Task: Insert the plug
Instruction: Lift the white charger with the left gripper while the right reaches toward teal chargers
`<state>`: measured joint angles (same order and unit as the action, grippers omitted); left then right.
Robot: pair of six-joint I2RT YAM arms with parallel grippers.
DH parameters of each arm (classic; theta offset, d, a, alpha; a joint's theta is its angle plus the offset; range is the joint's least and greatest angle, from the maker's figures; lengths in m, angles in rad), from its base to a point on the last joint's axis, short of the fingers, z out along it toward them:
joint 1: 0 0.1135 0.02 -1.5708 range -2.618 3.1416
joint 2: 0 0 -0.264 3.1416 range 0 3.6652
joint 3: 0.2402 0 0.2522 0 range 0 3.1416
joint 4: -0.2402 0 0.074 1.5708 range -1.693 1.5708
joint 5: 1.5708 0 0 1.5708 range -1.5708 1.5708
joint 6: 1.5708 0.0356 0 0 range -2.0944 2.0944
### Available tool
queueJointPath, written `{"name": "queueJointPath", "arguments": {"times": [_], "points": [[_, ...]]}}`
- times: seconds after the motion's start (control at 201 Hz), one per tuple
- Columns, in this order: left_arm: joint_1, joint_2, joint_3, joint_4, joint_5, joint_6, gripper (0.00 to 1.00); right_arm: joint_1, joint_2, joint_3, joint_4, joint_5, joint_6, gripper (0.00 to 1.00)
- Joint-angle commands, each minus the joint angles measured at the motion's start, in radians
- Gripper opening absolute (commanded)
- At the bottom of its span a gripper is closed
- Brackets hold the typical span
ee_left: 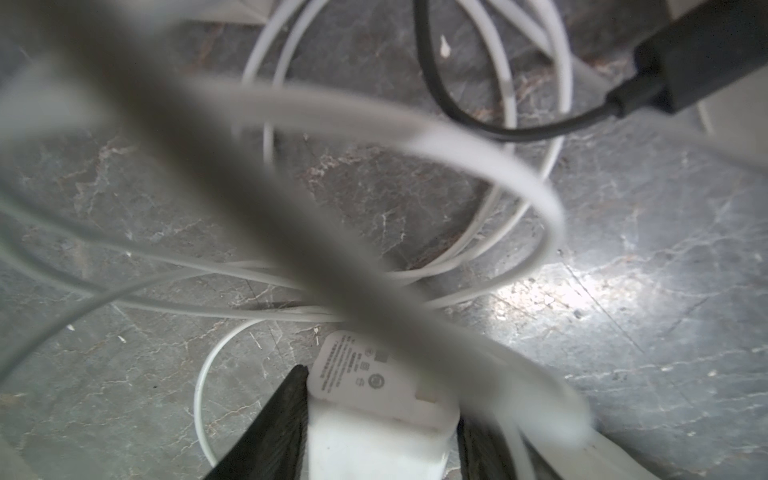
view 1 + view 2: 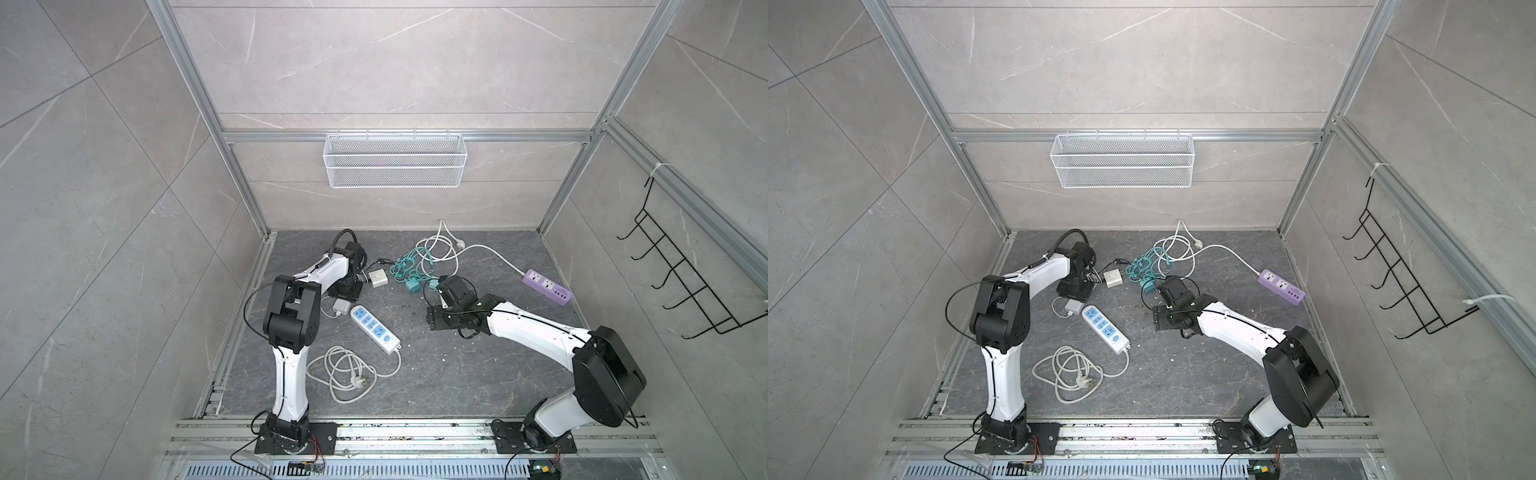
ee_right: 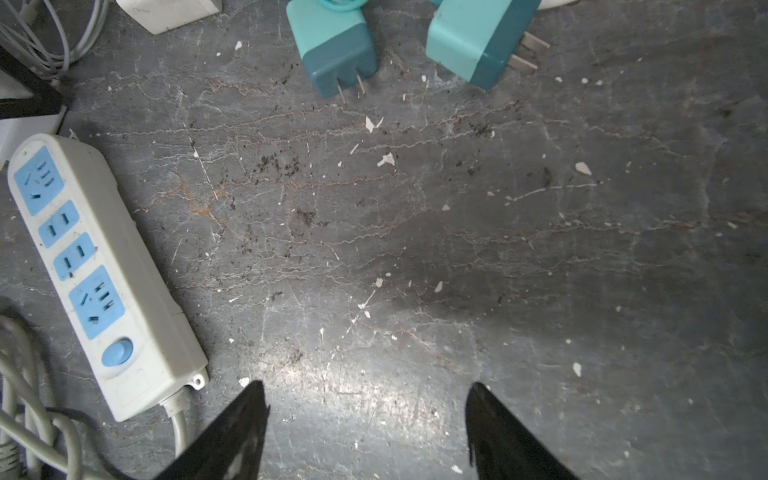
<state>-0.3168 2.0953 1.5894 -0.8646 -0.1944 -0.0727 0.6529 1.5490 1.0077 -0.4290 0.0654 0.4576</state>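
Enclosed by walls of pale grey tile [image 2: 395, 62] inside an aluminium frame [image 2: 282, 136]. Floored with dark grey veined stone [image 2: 457, 374], scratched and dotted with pale crumbs. Hung at 12 o'clock with a white mesh basket [image 2: 395, 160] and at 3 o'clock with a black wire hook rack [image 2: 688, 270]. Strewn with a white-and-blue power strip [image 2: 375, 328] near the middle toward 9 o'clock, a purple strip [image 2: 546, 286] at 2 o'clock, and teal chargers [image 3: 338, 54] beside tangled cord toward 12 o'clock.

Right wrist view: right gripper [image 3: 366, 385] with fingers well apart over bare stone, gripping nothing. Left wrist view: left gripper [image 1: 380, 399] clamped on the white charger plug [image 1: 370, 386], low over the floor at about 10 o'clock, among white cable loops [image 1: 519, 199]. Crossed there by a blurred cable very near the lens. Cut off at the charger's lower end; prongs impossible to make out. Visible in both top views beside the left wrist.
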Motion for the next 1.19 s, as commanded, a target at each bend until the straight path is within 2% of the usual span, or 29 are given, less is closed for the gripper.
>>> {"name": "queueJointPath", "arguments": {"times": [0.0,0.279,0.463,0.642,0.916,1.189], "points": [[0.044,-0.055,-0.016,0.022,0.084,-0.068,0.33,-0.001,-0.003,0.040,-0.009,-0.006,0.003,0.76],[0.109,-0.167,-0.022,0.079,0.252,-0.173,0.29,-0.003,0.019,0.099,0.028,-0.024,-0.005,0.76],[0.110,-0.253,-0.057,0.157,0.345,-0.263,0.29,0.000,-0.003,0.096,0.072,-0.063,-0.032,0.76],[0.102,-0.321,-0.148,0.315,0.454,-0.376,0.29,-0.001,-0.053,0.069,0.111,-0.084,-0.057,0.76],[0.050,-0.386,-0.305,0.570,0.482,-0.562,0.29,-0.001,-0.087,0.014,0.170,-0.125,-0.094,0.76],[0.038,-0.359,-0.373,0.666,0.517,-0.649,0.29,0.000,-0.114,-0.071,0.298,-0.200,-0.150,0.74]]}}
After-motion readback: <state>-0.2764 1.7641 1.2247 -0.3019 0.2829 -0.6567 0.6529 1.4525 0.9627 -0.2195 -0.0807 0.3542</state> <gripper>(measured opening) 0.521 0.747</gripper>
